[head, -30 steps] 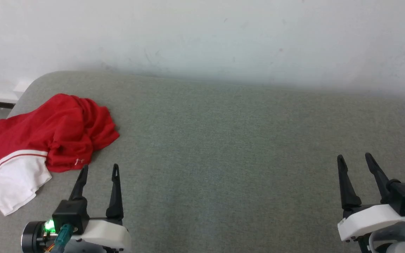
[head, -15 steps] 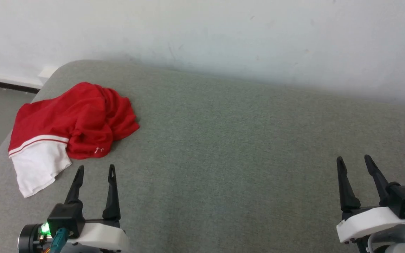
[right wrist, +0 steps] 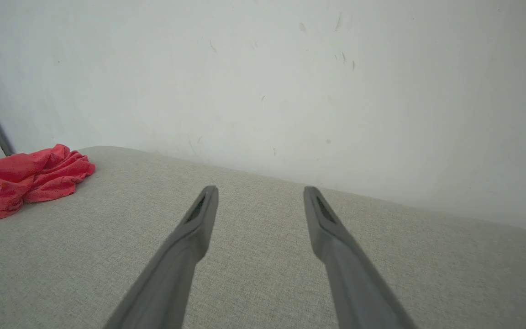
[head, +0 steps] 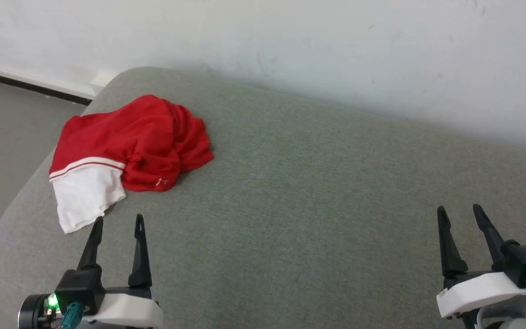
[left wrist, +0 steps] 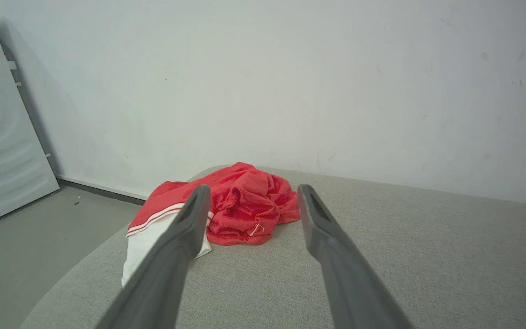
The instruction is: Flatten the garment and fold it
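Garment (head: 139,137) is bunched in a heap at the far-left corner of the grey padded surface (head: 313,192), roughly 10 o'clock in the head view. Not flattened, not folded. Mostly red cloth showing. 1 white sleeve (head: 85,196) with red-white striped trim spills out at the heap's 7 o'clock, lying flat toward the near edge. Small white logo visible on the exposed side.

Left gripper (head: 119,217): both fingers spread apart, holding nothing. It sits near the surface's front edge with the garment at its 12 o'clock; the left fingertip only lines up with the sleeve's hem in the head view, well above it and not touching. Green light (head: 53,300) lit on its wrist.

Right gripper (head: 459,208): fingers likewise spread, nothing between them. It hangs over bare fabric at 4 o'clock in the head view, well apart from the garment, which sits at 9 o'clock in the right wrist view.

White wall (head: 290,41) runs behind the surface. Grey floor (head: 7,128) at 9 o'clock, past the rounded corner.
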Available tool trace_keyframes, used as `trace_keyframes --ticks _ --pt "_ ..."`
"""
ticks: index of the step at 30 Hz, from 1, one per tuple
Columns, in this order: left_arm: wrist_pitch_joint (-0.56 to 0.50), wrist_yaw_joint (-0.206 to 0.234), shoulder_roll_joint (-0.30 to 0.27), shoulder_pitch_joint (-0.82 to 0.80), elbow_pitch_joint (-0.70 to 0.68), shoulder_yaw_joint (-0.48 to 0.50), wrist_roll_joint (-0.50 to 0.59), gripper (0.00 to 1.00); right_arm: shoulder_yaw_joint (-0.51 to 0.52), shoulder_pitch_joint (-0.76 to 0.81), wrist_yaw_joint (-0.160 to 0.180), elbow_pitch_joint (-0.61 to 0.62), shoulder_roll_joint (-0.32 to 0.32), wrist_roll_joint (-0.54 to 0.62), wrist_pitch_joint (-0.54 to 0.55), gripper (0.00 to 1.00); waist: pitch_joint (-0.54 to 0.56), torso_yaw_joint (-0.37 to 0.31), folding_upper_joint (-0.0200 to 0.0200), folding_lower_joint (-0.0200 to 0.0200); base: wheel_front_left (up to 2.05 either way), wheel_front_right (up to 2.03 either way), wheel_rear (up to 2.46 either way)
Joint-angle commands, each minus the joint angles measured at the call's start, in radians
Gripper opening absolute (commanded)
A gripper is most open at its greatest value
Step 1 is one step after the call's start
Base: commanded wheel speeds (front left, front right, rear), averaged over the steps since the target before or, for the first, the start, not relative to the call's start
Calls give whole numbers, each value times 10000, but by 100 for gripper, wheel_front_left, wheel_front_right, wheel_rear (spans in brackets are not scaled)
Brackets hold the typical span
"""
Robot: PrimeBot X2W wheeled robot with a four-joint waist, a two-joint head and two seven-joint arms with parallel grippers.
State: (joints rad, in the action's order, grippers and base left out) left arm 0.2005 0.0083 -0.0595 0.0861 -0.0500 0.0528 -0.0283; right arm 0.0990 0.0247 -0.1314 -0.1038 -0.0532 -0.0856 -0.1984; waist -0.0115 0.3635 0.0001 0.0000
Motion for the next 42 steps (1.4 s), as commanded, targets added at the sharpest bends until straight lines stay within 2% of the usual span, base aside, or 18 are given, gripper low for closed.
trace_keyframes --ticks 1,13,25,42 --pt "99 -45 -9 177 -47 50 -34 100 20 105 6 -51 23 -66 -121 100 68 278 -1 0 0 0 0" --pt "350 -22 14 440 -87 102 -78 100 49 207 7 -257 26 -142 -371 100 138 1316 -1 0 0 0 0" --pt "601 -29 24 640 -96 225 -89 100 64 256 7 -454 30 -237 -622 100 223 1972 -1 0 0 0 0" --pt "613 -71 36 733 -29 218 -122 100 84 332 7 -465 30 -248 -634 100 335 2008 -1 0 0 0 0"
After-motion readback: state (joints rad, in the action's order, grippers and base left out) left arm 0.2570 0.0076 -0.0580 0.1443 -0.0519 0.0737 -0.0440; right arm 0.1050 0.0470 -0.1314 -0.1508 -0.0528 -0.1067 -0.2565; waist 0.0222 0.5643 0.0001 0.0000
